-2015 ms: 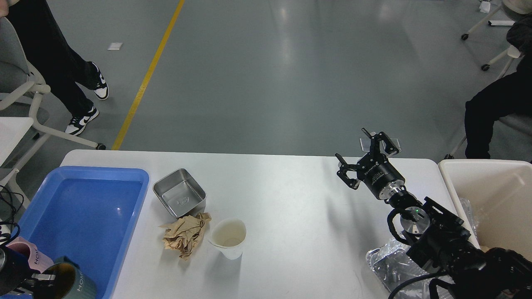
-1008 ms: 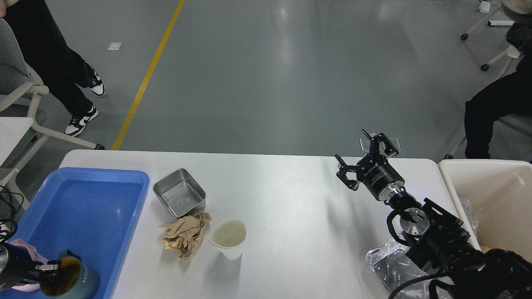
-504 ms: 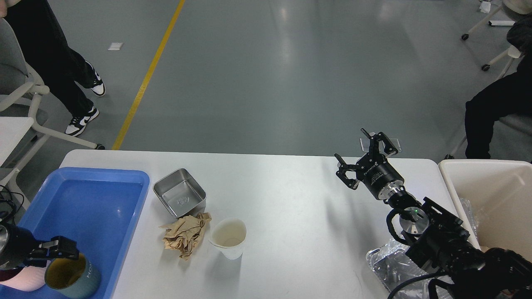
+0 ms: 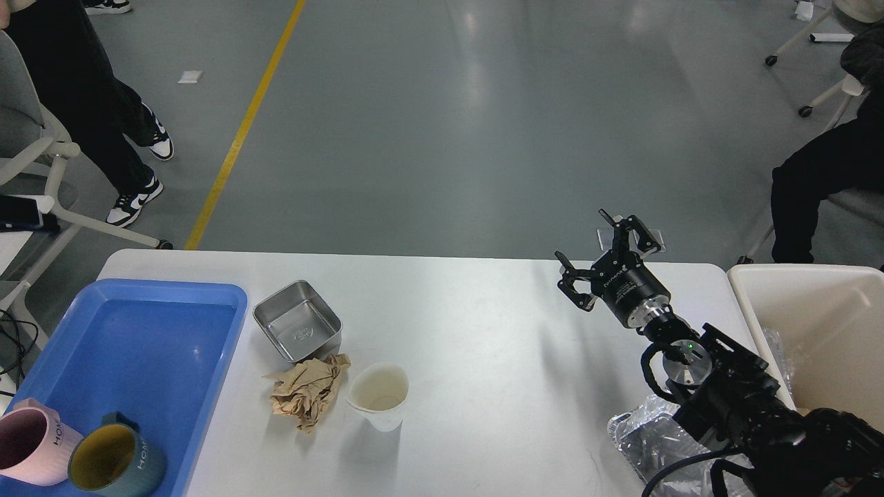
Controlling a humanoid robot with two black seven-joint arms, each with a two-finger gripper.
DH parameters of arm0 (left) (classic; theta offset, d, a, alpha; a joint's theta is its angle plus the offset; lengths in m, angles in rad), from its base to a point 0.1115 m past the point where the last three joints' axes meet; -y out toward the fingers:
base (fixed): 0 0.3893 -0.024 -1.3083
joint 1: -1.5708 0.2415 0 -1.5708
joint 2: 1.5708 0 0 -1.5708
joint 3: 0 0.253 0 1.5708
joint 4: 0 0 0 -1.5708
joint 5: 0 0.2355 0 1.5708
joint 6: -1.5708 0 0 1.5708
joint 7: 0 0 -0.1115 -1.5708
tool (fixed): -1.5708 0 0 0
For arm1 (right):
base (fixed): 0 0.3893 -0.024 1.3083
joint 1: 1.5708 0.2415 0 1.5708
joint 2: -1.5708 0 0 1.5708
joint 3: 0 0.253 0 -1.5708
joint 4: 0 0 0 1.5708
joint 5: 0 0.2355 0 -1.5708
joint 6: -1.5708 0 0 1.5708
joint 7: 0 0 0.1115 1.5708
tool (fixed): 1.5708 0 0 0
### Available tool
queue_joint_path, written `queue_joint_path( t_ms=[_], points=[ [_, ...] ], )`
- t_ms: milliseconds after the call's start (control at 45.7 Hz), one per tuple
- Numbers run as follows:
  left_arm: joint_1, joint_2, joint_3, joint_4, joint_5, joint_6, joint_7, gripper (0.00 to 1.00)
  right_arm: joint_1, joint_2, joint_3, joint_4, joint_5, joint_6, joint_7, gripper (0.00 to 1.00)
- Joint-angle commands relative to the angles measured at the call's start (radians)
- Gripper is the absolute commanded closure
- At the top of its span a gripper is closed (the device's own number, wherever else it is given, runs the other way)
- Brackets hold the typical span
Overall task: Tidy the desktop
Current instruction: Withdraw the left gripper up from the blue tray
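Note:
The white desktop [image 4: 483, 331] fills the lower half of the head view. On it lie a square metal tin [image 4: 298, 330], a crumpled brown paper ball [image 4: 307, 390] and a white paper cup [image 4: 378, 395], close together left of centre. A blue tray [image 4: 173, 324] at the left holds a dark green mug [image 4: 116, 461] and a pink mug [image 4: 27, 445], both upright at its near end. My right gripper [image 4: 599, 259] is open and empty, raised above the table's far right part. My left gripper just shows at the left edge of the view.
A beige bin [image 4: 808, 283] stands off the table's right end with clear plastic inside. Crinkled clear plastic [image 4: 642, 442] lies on the near right of the table under my right arm. A person stands at far left and one sits on a chair at far right.
My left gripper set the green mug down in the tray beside the pink mug, let go and withdrew to the left edge of the view. My right gripper has barely moved.

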State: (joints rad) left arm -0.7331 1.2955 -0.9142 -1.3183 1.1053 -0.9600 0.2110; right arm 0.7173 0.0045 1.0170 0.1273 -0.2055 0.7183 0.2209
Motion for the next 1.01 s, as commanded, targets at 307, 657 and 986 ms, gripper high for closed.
queue_joint_path(
  t_ms=[307, 657, 986],
  points=[
    [-0.111, 0.019, -0.008, -0.053, -0.059, 0.0, 0.028, 0.06, 0.002, -0.001, 0.0, 0.0, 0.0, 0.001, 0.0, 0.0],
    [-0.065, -0.134, 0.032, -0.024, -0.062, 0.0, 0.05, 0.06, 0.002, -0.008, -0.002, 0.002, -0.002, 0.003, -0.002, 0.0],
    [0.011, -0.229, 0.044, 0.113, -0.107, 0.165, 0.012, 0.04, -0.001, -0.001, -0.002, 0.0, -0.009, 0.001, 0.0, 0.0]
  ],
)
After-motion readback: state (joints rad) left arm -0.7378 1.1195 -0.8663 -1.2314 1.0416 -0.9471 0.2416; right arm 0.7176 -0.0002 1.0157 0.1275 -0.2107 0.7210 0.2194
